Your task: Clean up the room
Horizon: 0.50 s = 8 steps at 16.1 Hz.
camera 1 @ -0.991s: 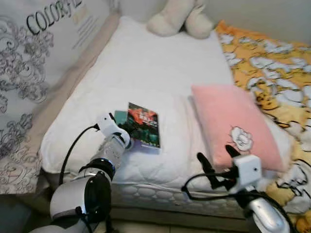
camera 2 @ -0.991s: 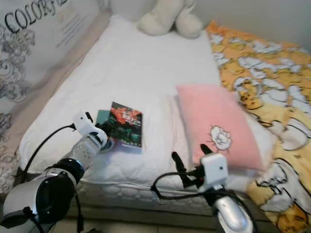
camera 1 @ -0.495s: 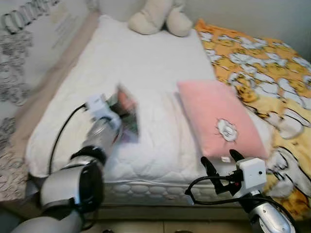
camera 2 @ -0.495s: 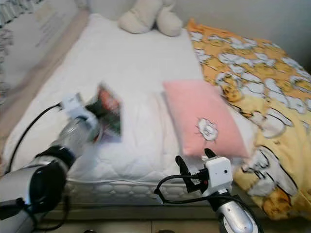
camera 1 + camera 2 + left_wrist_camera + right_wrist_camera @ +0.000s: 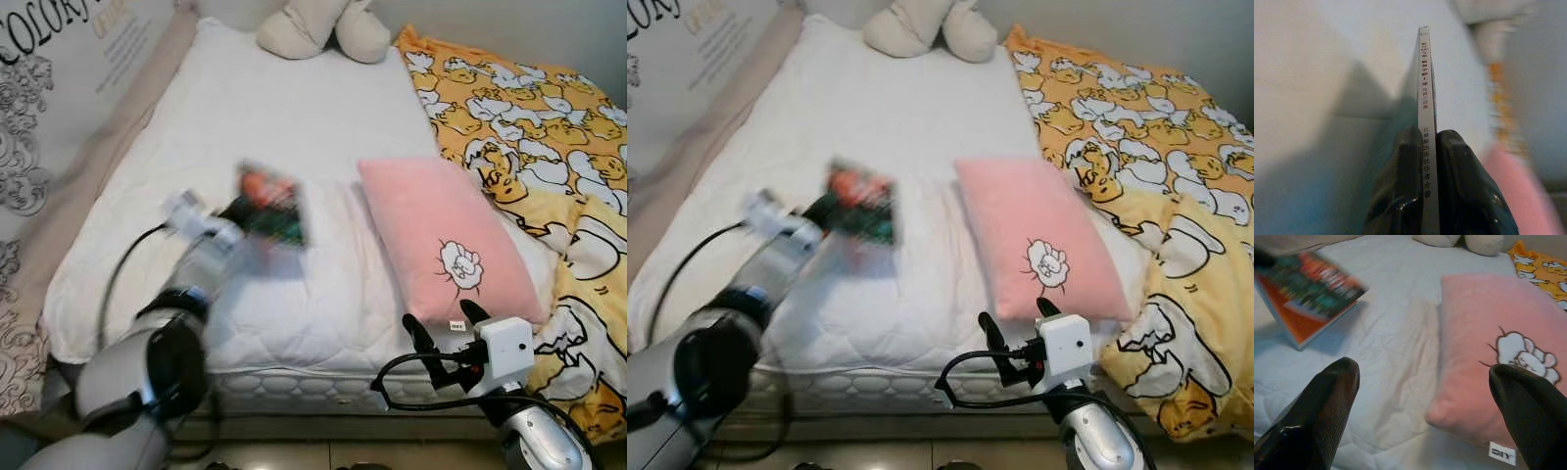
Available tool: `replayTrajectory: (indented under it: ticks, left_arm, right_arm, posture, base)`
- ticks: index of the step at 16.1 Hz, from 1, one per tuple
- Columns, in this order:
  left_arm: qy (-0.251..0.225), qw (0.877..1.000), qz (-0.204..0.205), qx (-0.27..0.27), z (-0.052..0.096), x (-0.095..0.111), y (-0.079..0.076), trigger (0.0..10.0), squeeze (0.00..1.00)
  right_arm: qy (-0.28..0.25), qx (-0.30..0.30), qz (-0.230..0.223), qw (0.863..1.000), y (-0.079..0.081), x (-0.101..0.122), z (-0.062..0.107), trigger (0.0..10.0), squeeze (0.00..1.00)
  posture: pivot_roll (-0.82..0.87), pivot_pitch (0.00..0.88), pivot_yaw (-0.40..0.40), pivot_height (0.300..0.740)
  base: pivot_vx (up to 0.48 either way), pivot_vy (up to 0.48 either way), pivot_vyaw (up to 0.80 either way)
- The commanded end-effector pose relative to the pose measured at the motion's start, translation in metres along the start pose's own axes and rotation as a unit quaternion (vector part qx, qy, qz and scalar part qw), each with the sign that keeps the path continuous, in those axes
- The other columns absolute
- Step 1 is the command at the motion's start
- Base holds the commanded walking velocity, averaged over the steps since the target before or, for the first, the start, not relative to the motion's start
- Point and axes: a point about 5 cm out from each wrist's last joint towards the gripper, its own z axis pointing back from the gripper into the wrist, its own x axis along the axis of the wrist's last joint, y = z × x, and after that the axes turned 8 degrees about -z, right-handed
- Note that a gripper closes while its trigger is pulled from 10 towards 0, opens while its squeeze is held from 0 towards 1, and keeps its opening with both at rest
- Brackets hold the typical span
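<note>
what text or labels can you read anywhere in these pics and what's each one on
"COLOR", cut off at the picture's edge: large letters on the patterned panel along the bed's left side.
Smaller lines under it: too small to read.
Book spine, clamped in the left gripper: a column of Chinese characters, too fine to quote reliably.
Book cover: blurred.
White tag on the pink pillow: unreadable.

A bed (image 5: 294,108) with a white quilted cover stands against a pale wall (image 5: 509,29); left of the bed hangs a printed grey panel (image 5: 49,88).
</note>
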Motion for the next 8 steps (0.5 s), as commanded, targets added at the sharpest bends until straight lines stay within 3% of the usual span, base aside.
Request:
replayTrajectory:
  ticks: [1, 2, 3, 7, 8]
  left_arm:
    - [0.02, 0.999, -0.032, 0.008, 0.001, -0.008, 0.0, 10.0, 0.0]
    - [0.024, 0.993, -0.088, 0.073, 0.006, -0.008, 0.023, 10.0, 0.0]
    - [0.027, 0.99, -0.102, 0.089, 0.008, -0.008, 0.029, 10.0, 0.0]
    - [0.053, 0.953, -0.283, 0.095, 0.011, -0.005, 0.039, 10.0, 0.0]
    - [0.047, 0.95, -0.294, 0.094, 0.01, 0.001, 0.039, 10.0, 0.0]
  right_arm:
    - [0.007, 0.002, -0.003, 1.0, 0.0, -0.002, -0.001, 10.0, 0.0]
    - [0.008, 0.003, -0.002, 1.0, 0.0, -0.002, -0.001, 10.0, 0.0]
    - [0.009, 0.003, -0.001, 1.0, -0.001, -0.002, -0.001, 10.0, 0.0]
    - [0.01, -0.001, -0.001, 1.0, -0.002, -0.003, 0.0, 10.0, 0.0]
    - [0.01, -0.003, -0.001, 1.0, -0.002, -0.003, -0.001, 10.0, 0.0]
  posture:
    - [-0.21, 0.0, -0.094, 0.74]
    - [-0.22, 0.0, -0.093, 0.74]
    - [-0.22, 0.0, -0.094, 0.74]
    - [-0.22, 0.0, -0.087, 0.74]
    - [-0.22, 0.0, -0.087, 0.74]
  base:
    - [0.0, 0.0, 0.0]
    - [0.0, 0.0, 0.0]
    - [0.0, 0.0, 0.0]
    - [0.0, 0.0, 0.0]
    - [0.0, 0.0, 0.0]
